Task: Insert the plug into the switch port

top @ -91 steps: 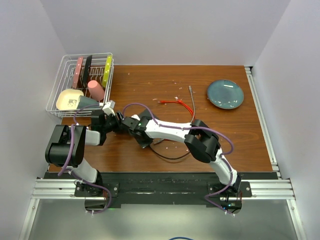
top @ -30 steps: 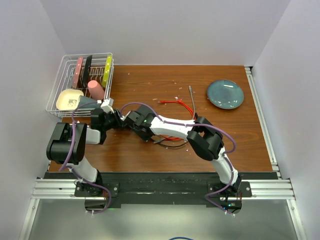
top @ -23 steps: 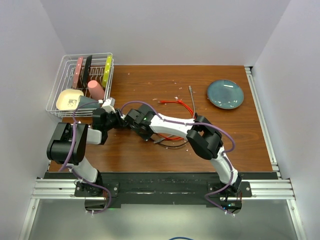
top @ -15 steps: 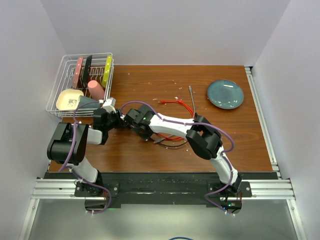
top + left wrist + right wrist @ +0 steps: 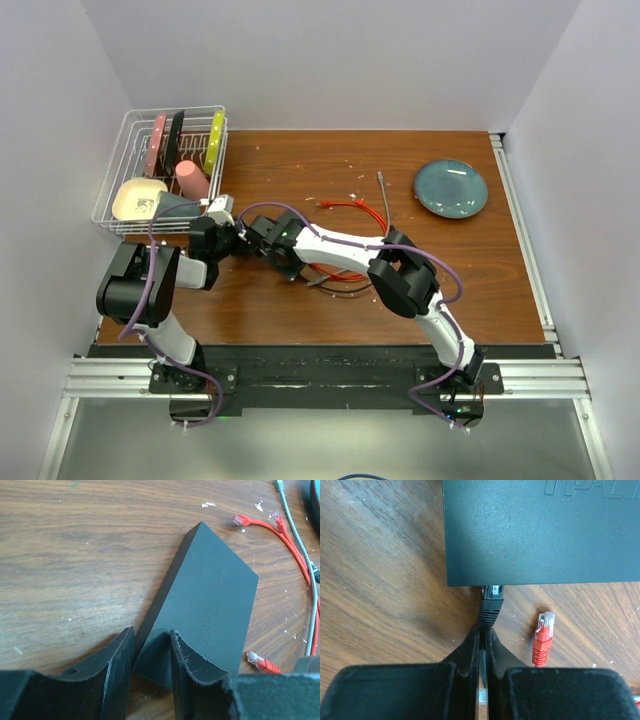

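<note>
Left gripper [image 5: 222,240] and right gripper [image 5: 262,243] meet nose to nose on the table [image 5: 452,306] beside the dish rack [image 5: 165,160], their work hidden from above.

From the left wrist, we see that gripper clamped on a corner of the switch [image 5: 210,600], bracing it.

From the right wrist, the fingers pinch the tail of the plug [image 5: 491,602], its tip touching the switch's edge. The switch port is out of sight. We judge insertion begun, seating unconfirmed.

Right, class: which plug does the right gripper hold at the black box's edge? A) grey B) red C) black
C: the right gripper is shut on the black plug at the black box; the red plug lies loose beside it.
</note>
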Robot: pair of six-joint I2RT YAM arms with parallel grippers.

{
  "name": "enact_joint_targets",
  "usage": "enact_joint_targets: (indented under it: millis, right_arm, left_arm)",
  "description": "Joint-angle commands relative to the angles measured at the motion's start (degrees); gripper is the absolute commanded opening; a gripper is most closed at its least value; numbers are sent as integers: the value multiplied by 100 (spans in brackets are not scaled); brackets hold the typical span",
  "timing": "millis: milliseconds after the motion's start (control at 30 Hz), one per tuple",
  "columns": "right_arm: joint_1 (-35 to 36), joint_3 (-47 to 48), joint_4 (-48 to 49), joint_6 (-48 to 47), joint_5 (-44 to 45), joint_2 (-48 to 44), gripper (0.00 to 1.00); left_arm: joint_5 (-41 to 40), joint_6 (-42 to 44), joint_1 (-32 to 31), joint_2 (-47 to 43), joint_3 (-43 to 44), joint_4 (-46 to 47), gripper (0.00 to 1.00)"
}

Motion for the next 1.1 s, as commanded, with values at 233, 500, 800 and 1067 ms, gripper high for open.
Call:
enact_joint_targets:
  millis: [233,500,800,1067]
  right_arm:
    - [30,831,2452,-82,-403,726,0]
    - [30,727,2311,-3,-473,727,0]
    - [30,-907,2566,524,-675,86,0]
    - [30,-1620,2321,718,-798,-275,0]
  left_arm:
    - [1747,-375,-707,280,-128,-512,7]
    - [1721,-349,-725,272,-110,-547,5]
    - [1431,-287,-707,140,-102,-802,6]
    - [1247,-340,-550,123,-93,-977,10]
